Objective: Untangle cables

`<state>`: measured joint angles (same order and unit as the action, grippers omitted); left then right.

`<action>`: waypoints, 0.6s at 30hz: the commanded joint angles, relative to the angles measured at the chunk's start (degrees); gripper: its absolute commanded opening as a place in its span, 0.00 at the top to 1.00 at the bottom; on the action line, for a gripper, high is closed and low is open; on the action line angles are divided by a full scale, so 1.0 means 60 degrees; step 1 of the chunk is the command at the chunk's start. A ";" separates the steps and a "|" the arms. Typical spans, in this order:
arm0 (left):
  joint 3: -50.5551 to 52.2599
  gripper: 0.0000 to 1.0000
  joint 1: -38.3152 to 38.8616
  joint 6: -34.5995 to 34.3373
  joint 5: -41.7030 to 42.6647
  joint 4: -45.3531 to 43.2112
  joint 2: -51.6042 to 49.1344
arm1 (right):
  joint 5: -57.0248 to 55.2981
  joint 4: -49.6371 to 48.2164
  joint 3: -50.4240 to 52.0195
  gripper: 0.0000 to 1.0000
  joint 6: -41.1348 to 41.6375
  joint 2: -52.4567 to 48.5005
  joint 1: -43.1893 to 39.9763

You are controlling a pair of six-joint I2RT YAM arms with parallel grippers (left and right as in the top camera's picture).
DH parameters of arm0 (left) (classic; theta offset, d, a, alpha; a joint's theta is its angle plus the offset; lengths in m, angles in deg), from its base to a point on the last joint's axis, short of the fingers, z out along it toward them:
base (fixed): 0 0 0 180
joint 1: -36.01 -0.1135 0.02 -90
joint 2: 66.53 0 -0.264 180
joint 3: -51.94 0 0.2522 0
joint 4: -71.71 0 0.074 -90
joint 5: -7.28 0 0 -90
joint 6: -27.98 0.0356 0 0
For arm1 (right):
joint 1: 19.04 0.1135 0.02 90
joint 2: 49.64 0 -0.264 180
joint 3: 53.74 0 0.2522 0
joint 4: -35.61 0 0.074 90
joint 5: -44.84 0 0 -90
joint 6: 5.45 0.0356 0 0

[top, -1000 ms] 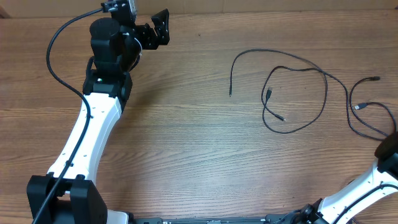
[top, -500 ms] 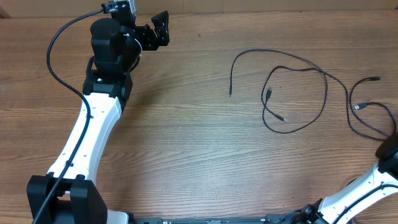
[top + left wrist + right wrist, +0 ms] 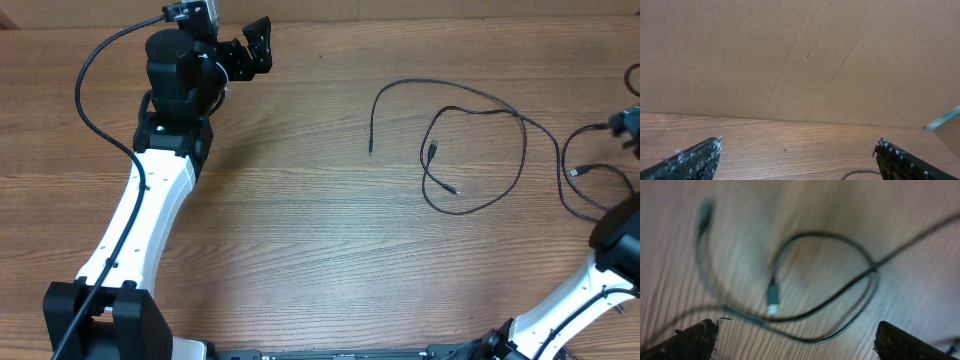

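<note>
Thin black cables lie on the right half of the wooden table. One long cable (image 3: pixel 470 92) arcs from a free end (image 3: pixel 371 150) into a wide loop (image 3: pixel 523 160), with a plug (image 3: pixel 432 150) inside it. A smaller cable (image 3: pixel 566 190) curls at the far right. My right gripper (image 3: pixel 632 118) hovers at the right edge above that small cable. It stands open (image 3: pixel 797 332) in the right wrist view, over a blurred cable loop (image 3: pixel 860 255) and its plug (image 3: pixel 772 295). My left gripper (image 3: pixel 262 45) is open (image 3: pixel 797 145) at the far left back, holding nothing.
A brown cardboard wall (image 3: pixel 800 60) rises along the table's back edge, straight ahead of the left gripper. A short piece of cable (image 3: pixel 860 173) shows at the bottom of the left wrist view. The white right arm (image 3: pixel 590 290) reaches in from the lower right.
The right arm has swung toward the back, bringing its gripper into the overhead view at the right edge. The left arm and the cables have stayed still.
</note>
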<state>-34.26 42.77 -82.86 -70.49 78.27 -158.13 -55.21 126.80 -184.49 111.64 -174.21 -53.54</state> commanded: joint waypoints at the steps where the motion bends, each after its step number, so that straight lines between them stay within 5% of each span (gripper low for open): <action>1: -0.0080 0.00 0.0066 -0.0255 -0.0047 0.0011 0.0018 | 0.0408 -0.0120 0.0015 0.00 -0.1610 0.0127 0.0127; 18: -0.0080 0.00 0.0066 -0.0251 -0.0029 0.0011 0.0018 | 0.1559 -0.2215 0.1763 0.01 -0.2605 0.0004 0.0186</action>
<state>-34.26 42.77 -83.36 -70.49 78.38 -158.13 -50.53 115.76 -176.31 97.72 -174.23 -52.43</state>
